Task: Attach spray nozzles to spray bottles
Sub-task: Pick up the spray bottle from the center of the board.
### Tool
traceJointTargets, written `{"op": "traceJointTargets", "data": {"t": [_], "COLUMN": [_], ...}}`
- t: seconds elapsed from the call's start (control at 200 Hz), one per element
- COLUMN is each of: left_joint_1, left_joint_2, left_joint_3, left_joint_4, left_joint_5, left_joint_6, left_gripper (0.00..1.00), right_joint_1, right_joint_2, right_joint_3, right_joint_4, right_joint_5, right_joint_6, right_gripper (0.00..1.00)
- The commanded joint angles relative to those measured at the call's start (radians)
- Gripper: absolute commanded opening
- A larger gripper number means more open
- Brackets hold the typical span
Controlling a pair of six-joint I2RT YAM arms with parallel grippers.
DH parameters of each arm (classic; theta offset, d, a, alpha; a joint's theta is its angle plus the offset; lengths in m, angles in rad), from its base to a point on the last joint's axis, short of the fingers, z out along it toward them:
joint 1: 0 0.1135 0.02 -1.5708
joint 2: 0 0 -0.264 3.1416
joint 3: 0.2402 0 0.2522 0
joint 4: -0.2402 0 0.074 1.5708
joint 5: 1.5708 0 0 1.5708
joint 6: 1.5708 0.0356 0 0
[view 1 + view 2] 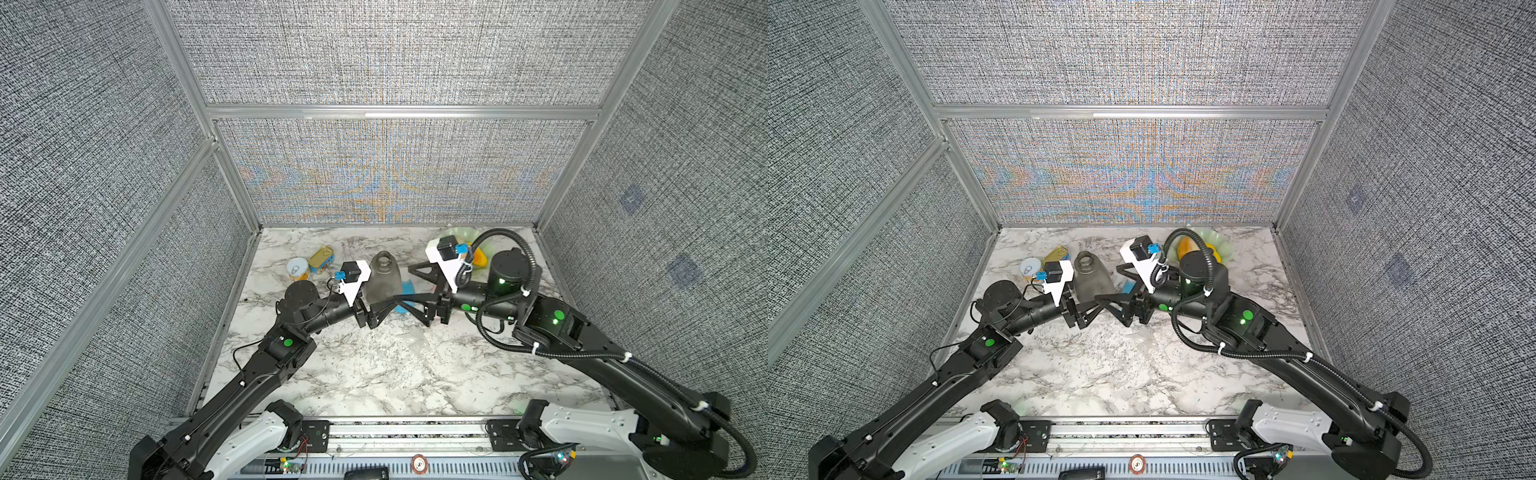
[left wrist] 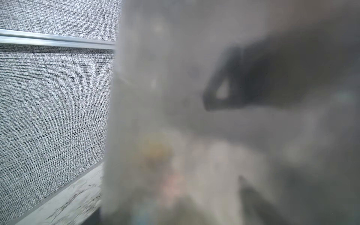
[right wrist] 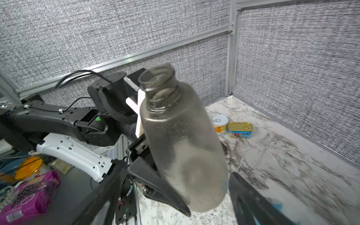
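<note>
The smoky grey spray bottle (image 1: 383,279) (image 1: 1090,278) (image 3: 181,140) is tilted, its open neck up and bare, and held off the marble table (image 1: 374,374). My left gripper (image 1: 384,301) holds its lower body; one left finger (image 3: 161,187) presses its side. In the left wrist view the bottle (image 2: 194,116) fills the picture as a blur. My right gripper (image 1: 404,284) (image 3: 175,171) stands open, its fingers to the right of the bottle, apart from it. A blue thing (image 1: 405,307) lies on the table under the grippers. The spray nozzles are out of view.
Two short tins (image 1: 298,269) (image 1: 322,259) stand at the back left, also seen in the right wrist view (image 3: 240,130). A green plate (image 1: 1219,245) with yellow and orange items sits at the back right behind the right arm. Grey fabric walls enclose three sides.
</note>
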Motion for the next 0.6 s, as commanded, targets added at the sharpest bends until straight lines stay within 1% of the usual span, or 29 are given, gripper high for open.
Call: {"op": "traceJointTargets", "data": {"t": [0.0,0.08,0.22,0.37,0.47,0.51,0.545,0.595], "left_joint_1": [0.0,0.0,0.0,0.0,0.0,0.0,0.0,0.0], "left_joint_2": [-0.002,-0.008,0.002,0.021,0.037,0.04,0.042,0.044], "left_joint_3": [-0.005,-0.014,-0.024,-0.023,-0.025,-0.025,-0.027,-0.024], "left_joint_4": [0.108,0.118,0.127,0.129,0.139,0.139,0.139,0.14], "left_joint_5": [0.074,0.082,0.103,0.108,0.114,0.115,0.113,0.106], "left_joint_6": [-0.019,-0.033,-0.055,-0.079,-0.099,-0.103,-0.106,-0.122], "left_gripper": [0.84,0.85,0.86,0.86,0.86,0.87,0.87,0.87], "right_joint_1": [0.004,0.005,0.004,0.008,0.009,0.009,0.009,0.009], "right_joint_2": [0.033,0.064,0.117,0.152,0.164,0.166,0.165,0.155], "right_joint_3": [0.026,0.031,0.055,0.065,0.064,0.059,0.055,0.036], "right_joint_4": [0.029,0.056,0.07,0.108,0.122,0.128,0.132,0.149], "right_joint_5": [0.053,0.039,0.069,0.023,0.012,0.013,0.045,0.077], "right_joint_6": [-0.028,-0.028,-0.044,-0.037,-0.03,-0.027,-0.015,0.0], "right_gripper": [0.9,0.91,0.91,0.9,0.86,0.82,0.77,0.75]}}
